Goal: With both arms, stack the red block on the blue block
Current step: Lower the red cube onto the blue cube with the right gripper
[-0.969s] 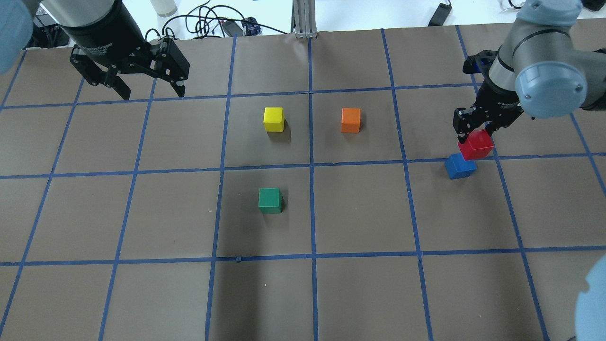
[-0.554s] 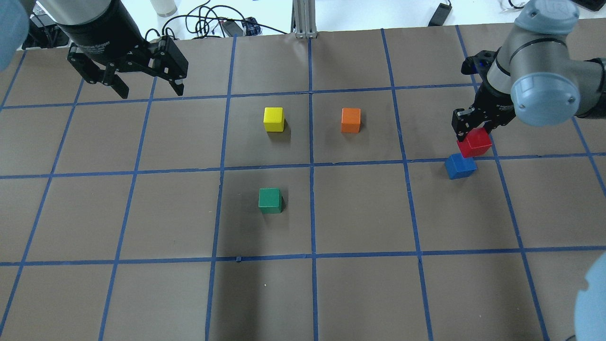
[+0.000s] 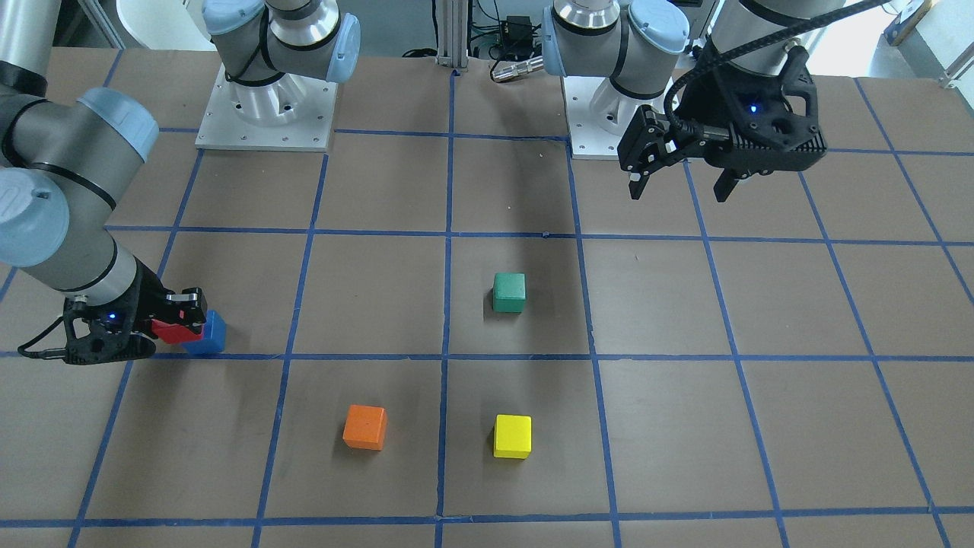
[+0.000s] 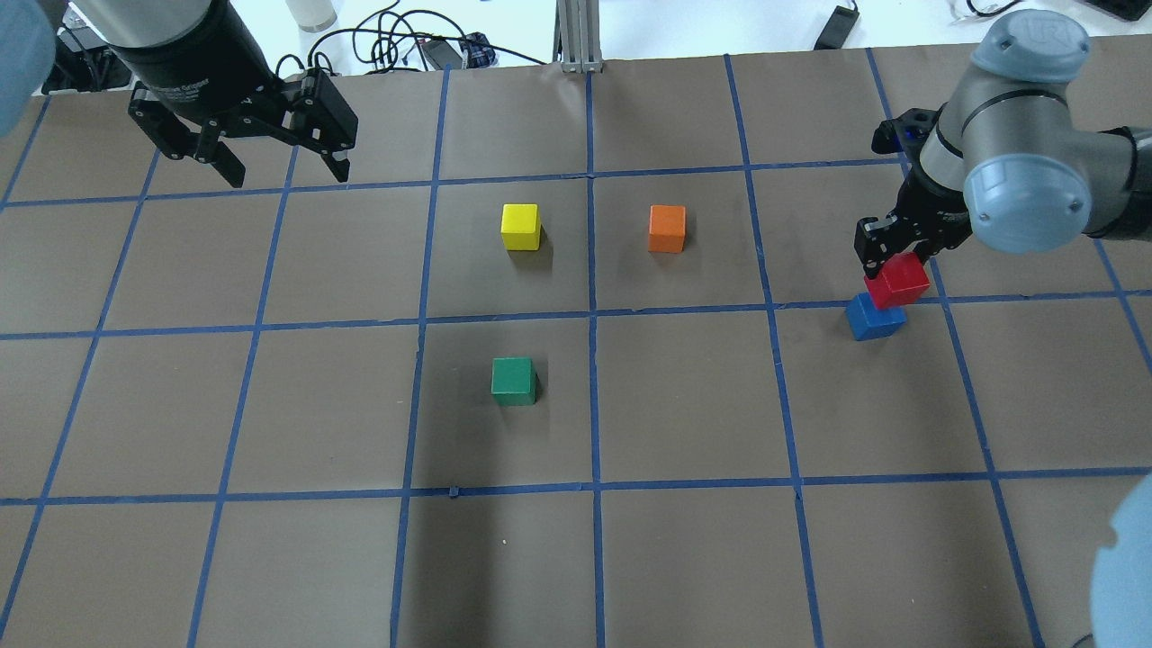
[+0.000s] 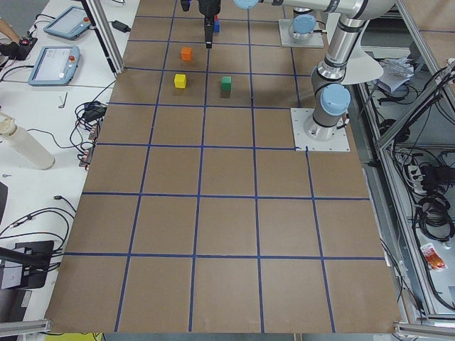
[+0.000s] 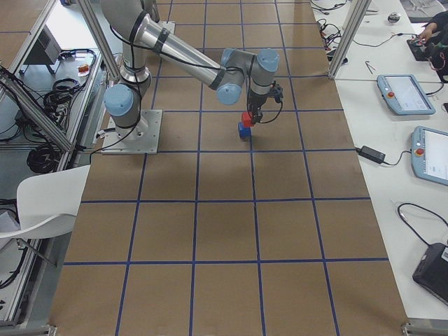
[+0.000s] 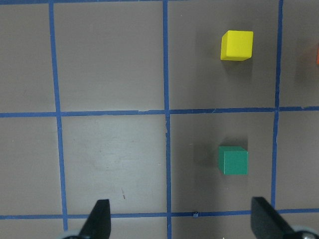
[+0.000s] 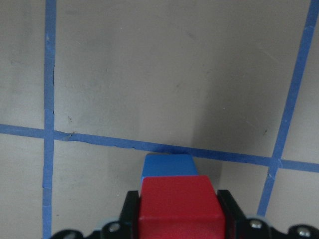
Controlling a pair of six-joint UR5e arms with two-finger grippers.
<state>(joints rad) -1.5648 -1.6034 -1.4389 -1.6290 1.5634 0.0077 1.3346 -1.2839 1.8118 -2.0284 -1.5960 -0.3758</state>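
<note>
My right gripper point(image 4: 893, 266) is shut on the red block point(image 4: 898, 280) and holds it low over the blue block point(image 4: 873, 318), which sits on the table at the right. In the right wrist view the red block point(image 8: 179, 206) sits between my fingers with the blue block point(image 8: 167, 166) showing just beyond it. The front view shows the red block point(image 3: 175, 330) overlapping the blue block point(image 3: 208, 335). I cannot tell whether they touch. My left gripper point(image 4: 281, 166) is open and empty, high over the far left of the table point(image 3: 681, 183).
A yellow cube point(image 4: 520, 226) and an orange cube point(image 4: 667, 228) sit mid-table toward the far side. A green cube point(image 4: 514, 381) sits nearer the robot. The brown table point(image 4: 684, 405) carries a blue tape grid. Cables lie past the far edge.
My right gripper has moved the red block down a little, closer over the blue block. The left arm has barely moved.
</note>
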